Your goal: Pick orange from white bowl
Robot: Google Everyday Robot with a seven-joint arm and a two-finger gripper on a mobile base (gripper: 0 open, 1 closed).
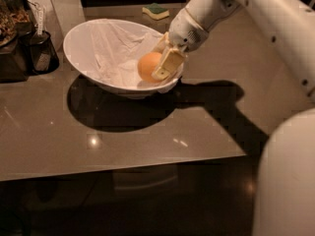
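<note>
The orange (146,66) is inside the white bowl (70,51), at its right side, over the white cloth lining (115,48). My gripper (153,68) reaches into the bowl over its right rim from the upper right. Its pale fingers (166,64) close around the orange, one in front and one behind, and hold it slightly above the bowl's bottom. The bowl stands on the grey-brown table (147,132), left of centre.
A yellow-and-green sponge (155,11) lies at the back of the table. A dark mesh container (42,53) and other dark items stand at the left edge. A white upright box (54,4) is behind the bowl. My arm's white body (288,181) fills the right foreground.
</note>
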